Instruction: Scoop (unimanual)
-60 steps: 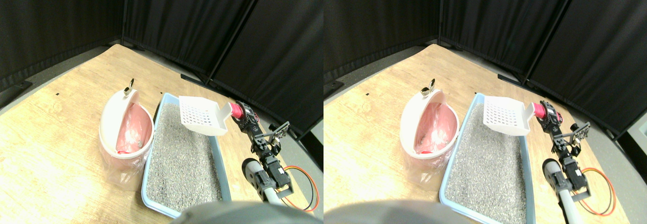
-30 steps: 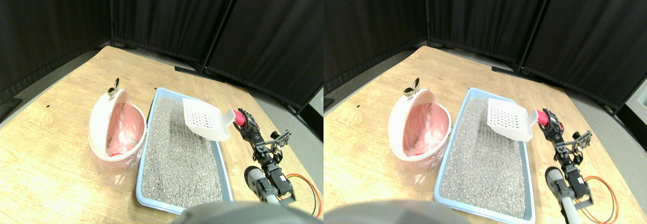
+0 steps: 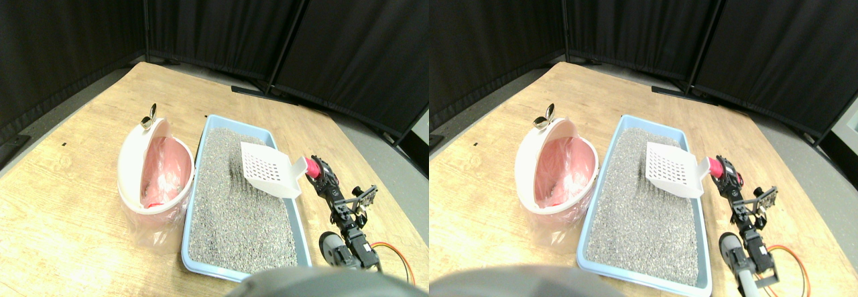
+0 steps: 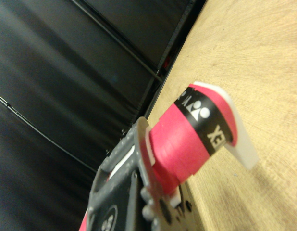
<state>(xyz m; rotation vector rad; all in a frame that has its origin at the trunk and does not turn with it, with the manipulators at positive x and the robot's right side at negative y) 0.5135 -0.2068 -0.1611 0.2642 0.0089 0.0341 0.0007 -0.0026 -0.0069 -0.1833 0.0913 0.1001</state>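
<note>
Stereo-only: litter tray (image 3: pixel 303 226), bin (image 3: pixel 131 169).
Wrist-only: pink-wrapped handle (image 4: pixel 187 139) close-up.
Right gripper (image 3: pixel 314 170): clamped on handle — scoop (image 3: pixel 269 169) low, frame centre.

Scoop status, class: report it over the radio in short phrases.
Right gripper shut on scoop's pink handle. Scoop low over litter in blue tray, near its right rim. Bin beside tray. Nothing blocking.

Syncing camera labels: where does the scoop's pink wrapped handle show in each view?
Stereo pair view: the pink wrapped handle is right of centre, just past the litter tray's right rim, between the white scoop and the right pincer.
Wrist view: it fills the middle, running into the dark pincer frame, with a black printed band near the white scoop end.
Shared landmark: the wooden floor meeting the black curtains.
</note>
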